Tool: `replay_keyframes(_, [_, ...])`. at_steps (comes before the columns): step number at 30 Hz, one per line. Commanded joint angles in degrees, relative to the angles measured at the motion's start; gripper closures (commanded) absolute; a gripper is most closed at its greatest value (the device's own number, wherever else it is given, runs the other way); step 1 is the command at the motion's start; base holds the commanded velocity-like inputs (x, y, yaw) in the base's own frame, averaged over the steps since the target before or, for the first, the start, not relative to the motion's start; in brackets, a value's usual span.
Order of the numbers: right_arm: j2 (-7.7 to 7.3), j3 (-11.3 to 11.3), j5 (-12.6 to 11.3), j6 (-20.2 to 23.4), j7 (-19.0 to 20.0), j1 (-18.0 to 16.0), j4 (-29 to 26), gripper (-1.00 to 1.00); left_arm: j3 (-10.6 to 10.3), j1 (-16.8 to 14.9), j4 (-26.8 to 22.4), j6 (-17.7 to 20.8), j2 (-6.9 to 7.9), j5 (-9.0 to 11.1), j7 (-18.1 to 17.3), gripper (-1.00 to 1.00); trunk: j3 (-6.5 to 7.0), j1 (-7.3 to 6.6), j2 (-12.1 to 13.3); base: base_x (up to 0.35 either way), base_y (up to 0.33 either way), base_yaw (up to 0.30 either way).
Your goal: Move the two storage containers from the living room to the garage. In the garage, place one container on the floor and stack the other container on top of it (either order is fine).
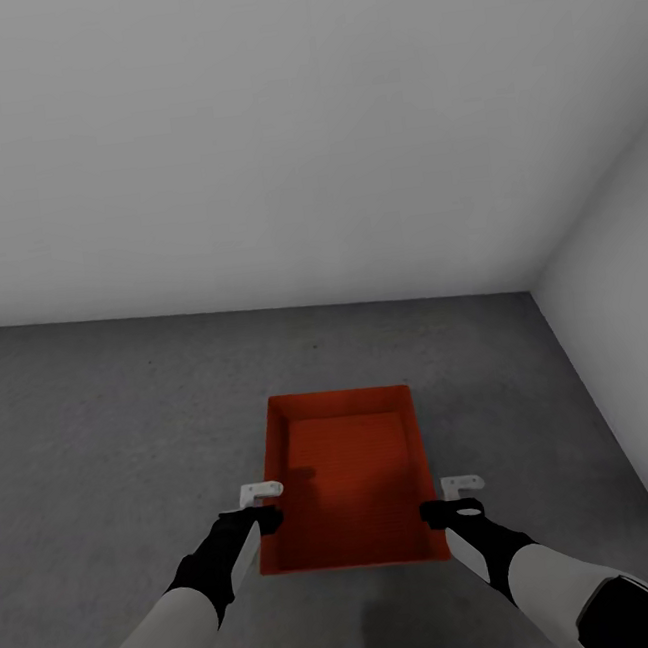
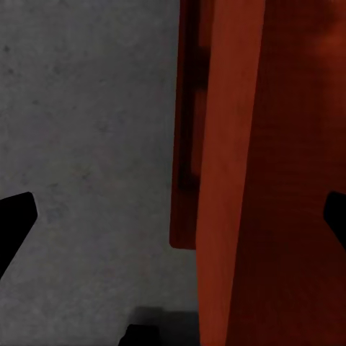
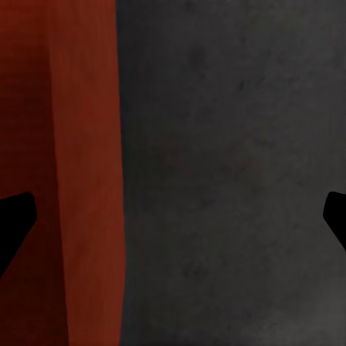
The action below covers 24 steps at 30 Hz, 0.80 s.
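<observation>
Your left gripper (image 1: 265,505) and right gripper (image 1: 455,498) are spread wide — each straddles a side wall of the orange container (image 1: 346,462) on the grey floor (image 1: 106,439).

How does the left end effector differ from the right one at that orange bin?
The left end effector straddles the storage container's left long wall; the right end effector straddles its right one. Between the left one's fingers, orange plastic takes about half the gap; between the right one's, it is mostly grey concrete floor. Shared: both are open, one finger on each side of a wall, near the bin's robot-side end.
</observation>
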Motion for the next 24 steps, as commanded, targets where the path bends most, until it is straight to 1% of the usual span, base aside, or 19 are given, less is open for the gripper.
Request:
replay_keyframes(1, [-0.02,0.49,-0.34,0.23,-0.37,-0.03,-0.10,-1.00,0.07,0.00,-0.10,0.31,-0.07,-0.02,0.15,-1.00,-0.03,0.00,-0.02,0.000,0.000,0.000])
replay_keyframes(8, [-0.02,0.49,-0.38,0.23,-0.45,-0.05,-0.10,-1.00,0.07,0.00,-0.10,0.31,-0.10,-0.02,0.19,-1.00,-0.03,0.00,-0.02,0.000,0.000,0.000])
replay_keyframes(24, [-0.02,0.45,-0.42,0.23,-0.46,-0.03,-0.10,-1.00,0.07,0.00,-0.10,0.36,-0.12,0.02,0.24,-1.00,2.84,-3.52,6.40,0.000,0.000,0.000])
